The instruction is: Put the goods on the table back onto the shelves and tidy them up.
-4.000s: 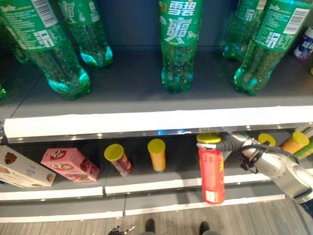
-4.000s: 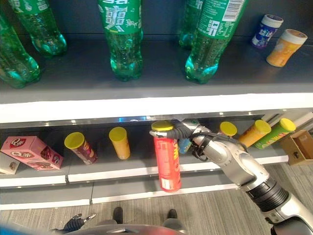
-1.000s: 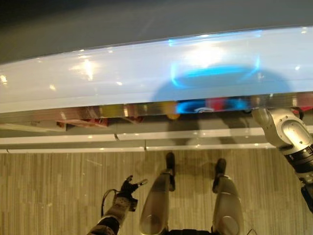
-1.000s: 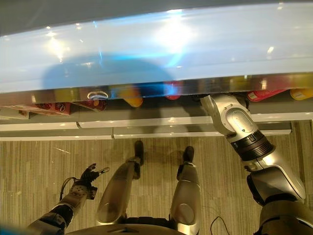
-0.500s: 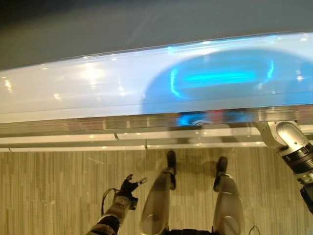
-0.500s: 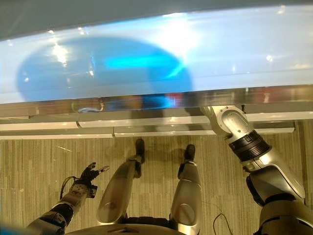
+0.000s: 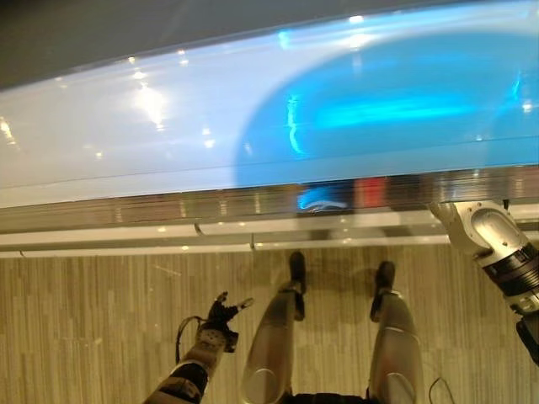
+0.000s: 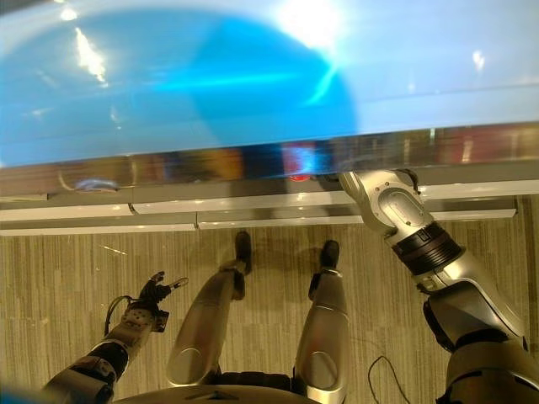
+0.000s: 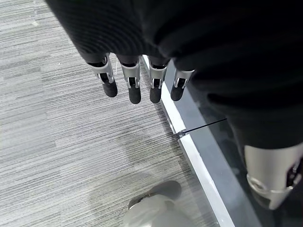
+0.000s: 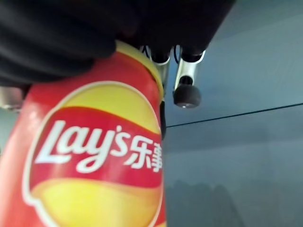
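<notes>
Red chip can (image 10: 90,156) still gripped (right hand (image 10: 187,92)), now under shelf (image 7: 253,143).

We are standing in what looks like a shop, or a mock-up of one. Right before us runs the glossy white front edge of a retail shelf (image 7: 168,143) with a chrome strip beneath it, and lower white-fronted shelf (image 8: 253,220) rails sit just above the floor. A red and yellow crisp can (image 10: 94,156), packaged like store goods, shows against a grey shelf board. The floor (image 9: 61,142) is grey striped carpet tile.
</notes>
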Available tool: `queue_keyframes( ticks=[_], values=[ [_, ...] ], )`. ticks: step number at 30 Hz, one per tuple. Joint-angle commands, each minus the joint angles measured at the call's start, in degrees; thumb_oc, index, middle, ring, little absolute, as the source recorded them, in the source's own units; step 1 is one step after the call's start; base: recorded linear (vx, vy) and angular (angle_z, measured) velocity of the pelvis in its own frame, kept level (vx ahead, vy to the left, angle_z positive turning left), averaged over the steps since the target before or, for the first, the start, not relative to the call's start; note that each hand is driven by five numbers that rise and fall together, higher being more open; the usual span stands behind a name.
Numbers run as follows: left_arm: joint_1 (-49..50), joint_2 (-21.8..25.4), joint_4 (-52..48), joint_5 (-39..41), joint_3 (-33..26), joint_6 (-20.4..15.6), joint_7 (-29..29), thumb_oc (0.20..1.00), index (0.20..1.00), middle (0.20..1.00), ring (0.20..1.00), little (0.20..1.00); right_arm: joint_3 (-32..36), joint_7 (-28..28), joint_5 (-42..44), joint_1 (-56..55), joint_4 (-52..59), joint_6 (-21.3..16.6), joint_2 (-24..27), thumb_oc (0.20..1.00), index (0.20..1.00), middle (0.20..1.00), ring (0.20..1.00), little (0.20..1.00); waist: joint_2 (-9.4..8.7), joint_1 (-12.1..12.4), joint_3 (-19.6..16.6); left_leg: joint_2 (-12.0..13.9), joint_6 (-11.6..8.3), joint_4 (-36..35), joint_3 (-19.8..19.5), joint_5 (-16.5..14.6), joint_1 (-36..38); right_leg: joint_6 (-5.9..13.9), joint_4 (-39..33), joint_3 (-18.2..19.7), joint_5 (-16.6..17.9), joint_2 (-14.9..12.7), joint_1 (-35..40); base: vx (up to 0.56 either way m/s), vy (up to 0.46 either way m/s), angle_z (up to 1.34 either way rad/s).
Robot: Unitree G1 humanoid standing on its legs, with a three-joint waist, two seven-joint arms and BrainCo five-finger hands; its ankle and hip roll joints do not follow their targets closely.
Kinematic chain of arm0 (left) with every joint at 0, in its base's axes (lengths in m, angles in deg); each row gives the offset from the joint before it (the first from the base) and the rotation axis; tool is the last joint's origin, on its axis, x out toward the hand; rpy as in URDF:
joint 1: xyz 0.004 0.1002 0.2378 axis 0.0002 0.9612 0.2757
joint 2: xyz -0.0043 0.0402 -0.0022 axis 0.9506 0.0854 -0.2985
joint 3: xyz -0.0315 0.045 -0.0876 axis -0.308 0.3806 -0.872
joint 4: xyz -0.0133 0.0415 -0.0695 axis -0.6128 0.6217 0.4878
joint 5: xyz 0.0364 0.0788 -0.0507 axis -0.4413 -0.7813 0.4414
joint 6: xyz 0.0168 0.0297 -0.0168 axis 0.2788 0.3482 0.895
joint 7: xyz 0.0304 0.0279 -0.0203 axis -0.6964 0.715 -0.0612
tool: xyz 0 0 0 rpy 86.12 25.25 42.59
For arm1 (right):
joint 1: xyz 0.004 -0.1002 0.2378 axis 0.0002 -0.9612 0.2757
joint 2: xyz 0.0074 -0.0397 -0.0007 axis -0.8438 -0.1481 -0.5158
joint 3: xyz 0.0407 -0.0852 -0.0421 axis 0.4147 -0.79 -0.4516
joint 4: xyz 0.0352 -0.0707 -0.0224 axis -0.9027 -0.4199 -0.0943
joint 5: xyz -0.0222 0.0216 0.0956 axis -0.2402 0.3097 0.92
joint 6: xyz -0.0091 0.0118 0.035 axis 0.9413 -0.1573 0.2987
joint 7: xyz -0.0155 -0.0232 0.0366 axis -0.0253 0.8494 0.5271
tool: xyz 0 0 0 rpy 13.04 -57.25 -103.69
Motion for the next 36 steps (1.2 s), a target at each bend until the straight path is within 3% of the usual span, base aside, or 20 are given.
queue_keyframes(
  ticks=[1, 14, 36],
  values=[
    [0.1, 1.2, 2.6, 1.8, 1.4, -0.3, -1.3, 1.000, 1.000, 1.000, 1.000, 1.000, 2.4, -3.6, -1.8, 5.2, 3.6, 0.3, -1.3, 0.200, 0.200, 0.200, 0.200, 0.200, -0.52, 0.0, -3.0, 3.8, -2.97, 6.6, -1.0, -7.9, -2.3, 1.69, -2.1, -1.7, 3.2, -5.0, -1.3, 0.00, 0.000, 0.00],
    [-1.5, 1.3, 2.9, 3.5, 0.8, -0.1, -2.2, 1.000, 1.000, 1.000, 1.000, 1.000, 6.7, -7.4, -0.4, 6.6, 5.2, 1.9, -2.2, 0.200, 0.200, 0.200, 0.200, 0.200, 0.67, -0.2, -3.1, 3.4, -2.69, 8.2, -1.1, -8.2, -5.1, 1.78, -0.9, -0.9, 3.3, -5.3, -3.6, 0.00, 0.005, 0.00],
    [-3.0, 1.2, 3.5, 3.8, 0.5, 0.0, -2.8, 1.000, 1.000, 1.000, 1.000, 1.000, 3.1, -5.7, -0.9, 7.4, 5.4, 1.2, -2.8, 0.200, 0.200, 0.200, 0.200, 0.200, 0.60, -0.5, -2.3, 3.3, -2.59, 9.0, -1.1, -7.9, -7.5, 1.54, 0.6, 0.0, 3.3, -5.4, -6.3, 0.00, 0.000, 0.00]
  ],
)
